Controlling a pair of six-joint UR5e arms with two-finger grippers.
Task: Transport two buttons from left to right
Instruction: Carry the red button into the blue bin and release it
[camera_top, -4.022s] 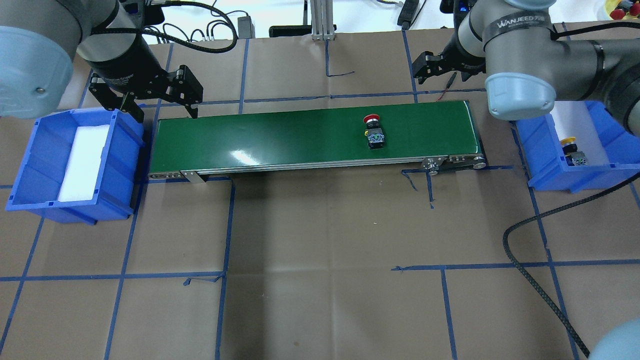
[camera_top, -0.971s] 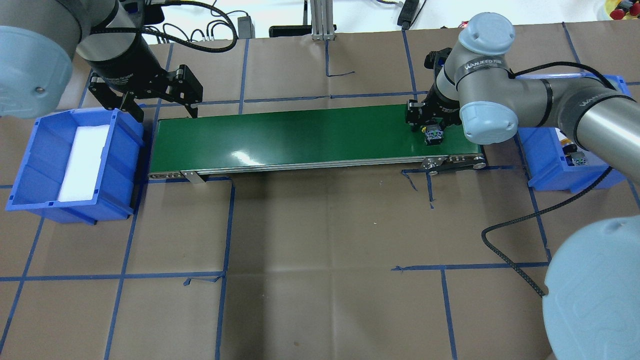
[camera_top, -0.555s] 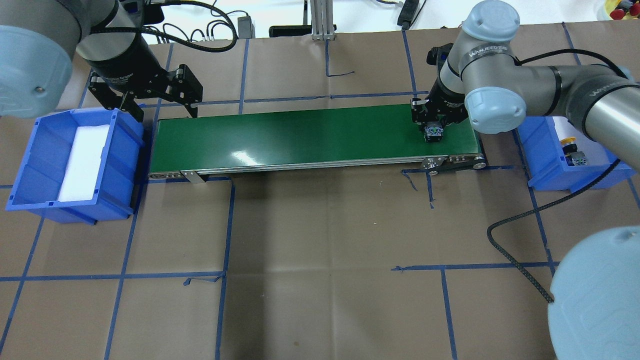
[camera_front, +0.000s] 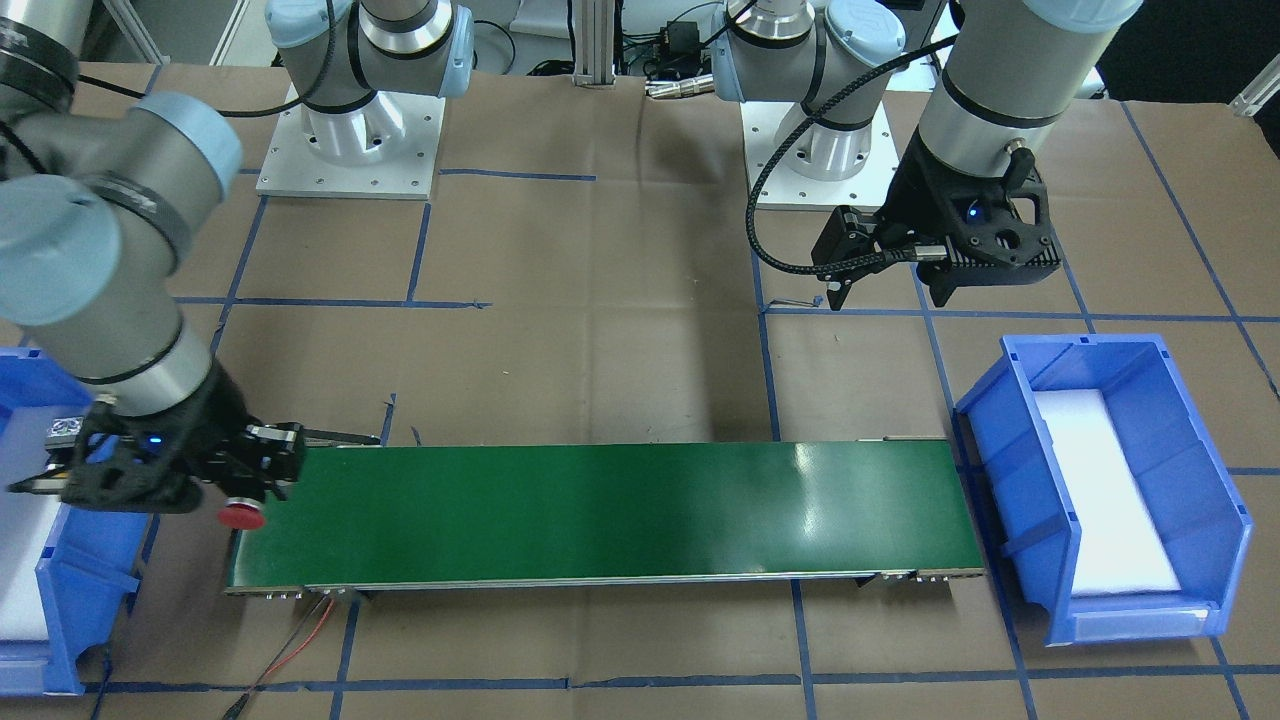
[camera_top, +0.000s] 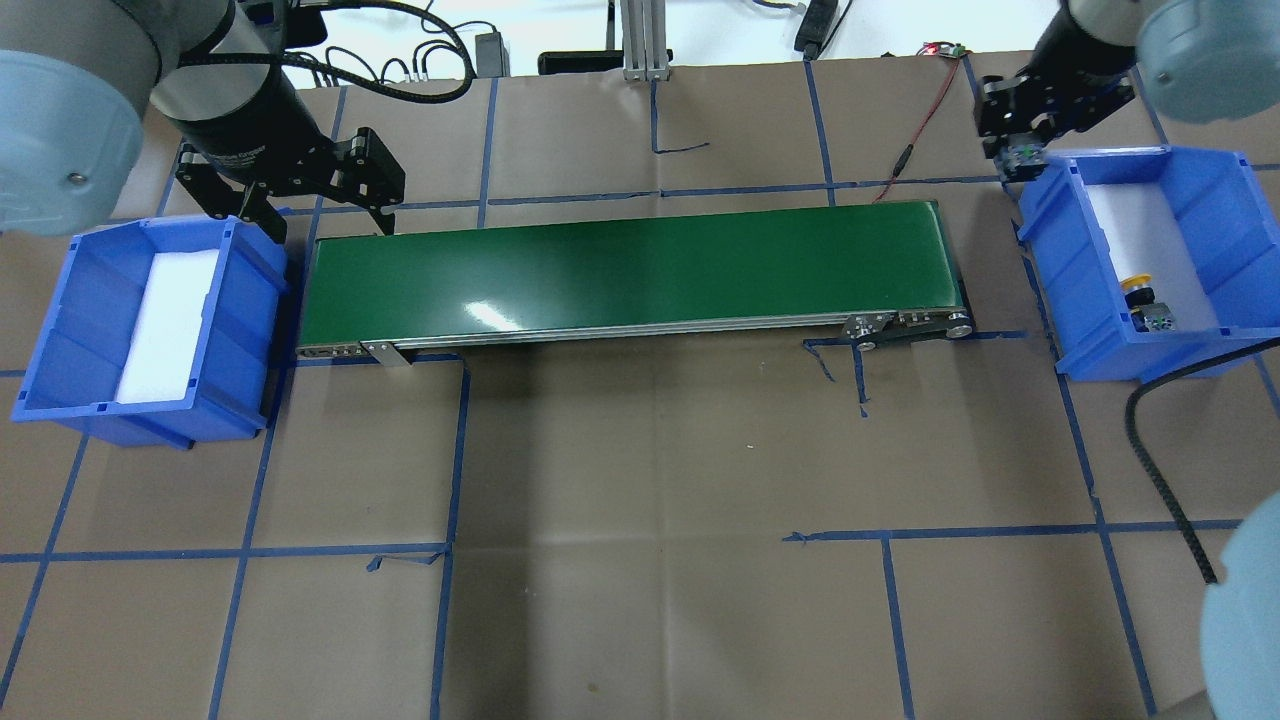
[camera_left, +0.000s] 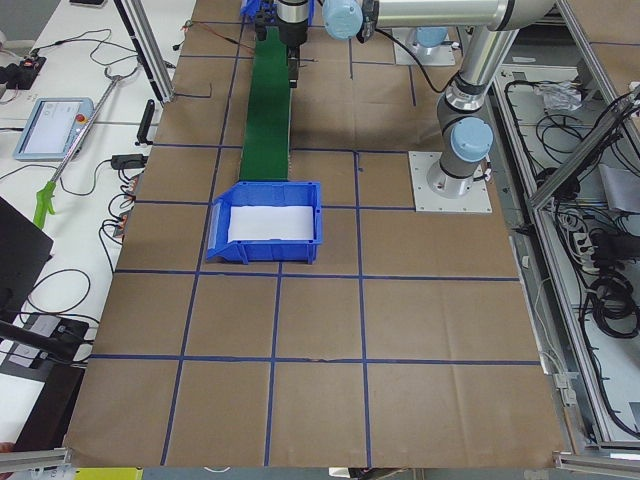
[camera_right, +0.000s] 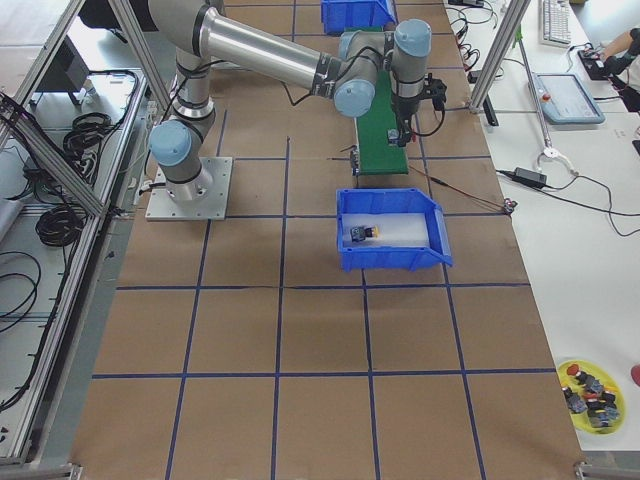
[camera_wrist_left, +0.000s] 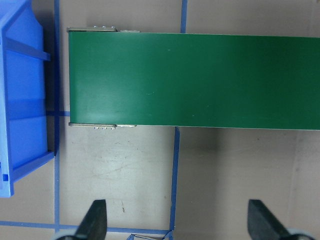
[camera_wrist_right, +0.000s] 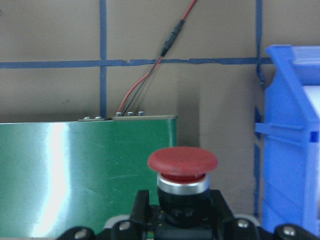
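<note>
Right claw lifted off belt, red button clamped inside.

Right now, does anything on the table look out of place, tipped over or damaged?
Nothing stands out. The right pincer grips the red button between the green belt's end and the right bin, and the yellow button lies on its side inside that bin.

Conveyor belt across upper middle of overhead view, on the surface. Left-hand bin off its left end, right-hand bin off its right. One button inside right-hand bin; second button between right gripper fingers, outside that bin's upper-left corner.
</note>
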